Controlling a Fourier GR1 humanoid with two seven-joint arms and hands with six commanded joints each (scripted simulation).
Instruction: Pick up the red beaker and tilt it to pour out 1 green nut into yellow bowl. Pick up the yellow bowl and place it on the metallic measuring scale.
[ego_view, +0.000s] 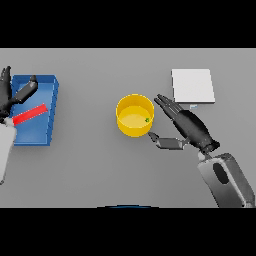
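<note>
The yellow bowl (134, 116) stands upright at the table's middle with one green nut (147, 120) inside, near its right wall. My right hand (184, 125) is open just right of the bowl, fingers straight beside the rim and thumb spread below it, apart from the bowl or barely touching. The red beaker (29, 114) lies on its side in a blue tray (50, 100) at the left. My left hand (12, 95) hovers open above the tray's left end, over the beaker. The metallic scale (193, 85) sits at the back right.
The blue tray's walls rise around the beaker at the far left. A small label or display (193, 106) shows on the scale's front edge, close behind my right hand's fingers.
</note>
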